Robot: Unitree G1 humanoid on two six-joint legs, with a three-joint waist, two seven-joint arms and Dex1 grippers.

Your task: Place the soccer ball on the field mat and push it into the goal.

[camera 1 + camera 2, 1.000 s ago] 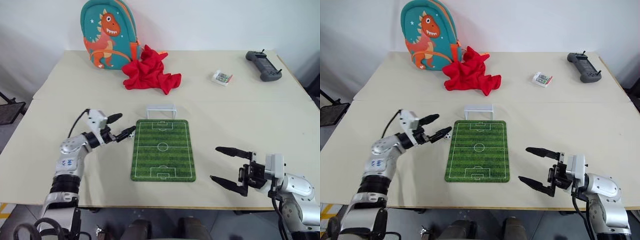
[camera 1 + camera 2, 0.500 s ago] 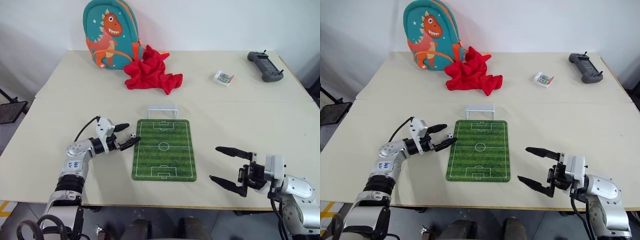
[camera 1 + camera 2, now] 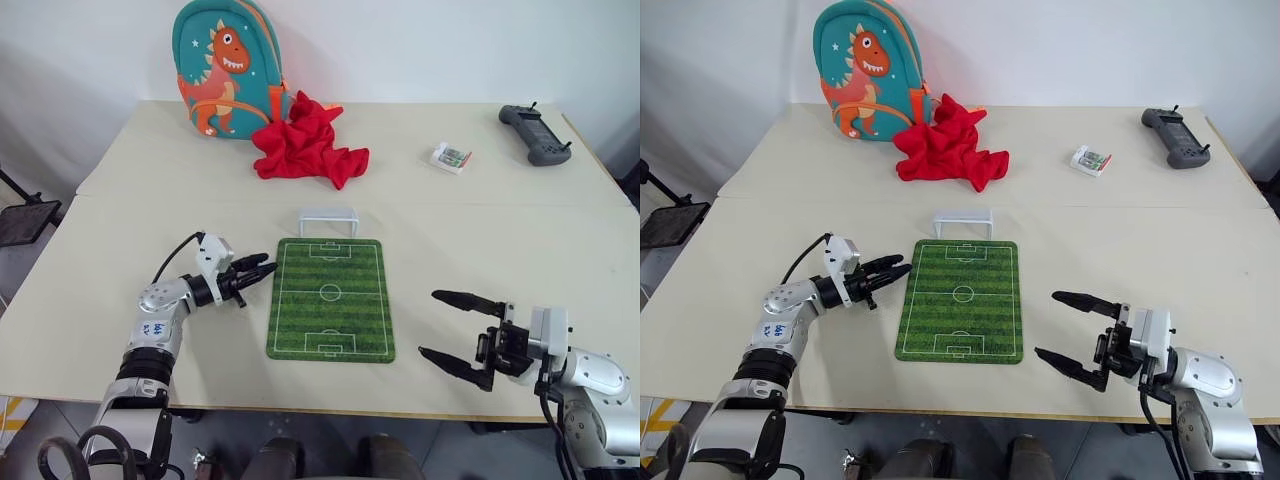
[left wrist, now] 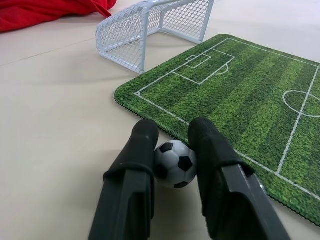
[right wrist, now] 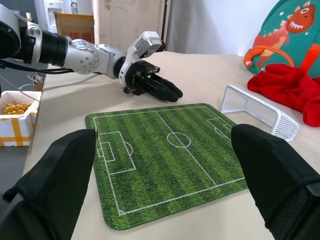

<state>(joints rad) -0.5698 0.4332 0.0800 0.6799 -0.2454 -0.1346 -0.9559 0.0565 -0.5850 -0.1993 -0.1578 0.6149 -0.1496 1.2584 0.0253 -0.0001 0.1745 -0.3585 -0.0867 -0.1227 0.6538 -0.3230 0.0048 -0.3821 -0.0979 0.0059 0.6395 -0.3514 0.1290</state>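
Half the soccer ball [image 4: 174,163] tool-hidden [image 4: 172,145]

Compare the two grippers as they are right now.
The left gripper has its jaws shut on the soccer ball beside the field mat; the right gripper stands open and empty. The left sits at the mat's left edge, the right off its right side. Both have black fingers.

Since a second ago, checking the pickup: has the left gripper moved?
Yes. The left gripper has dropped toward the table beside the field mat, at its left edge, and closed on the soccer ball.
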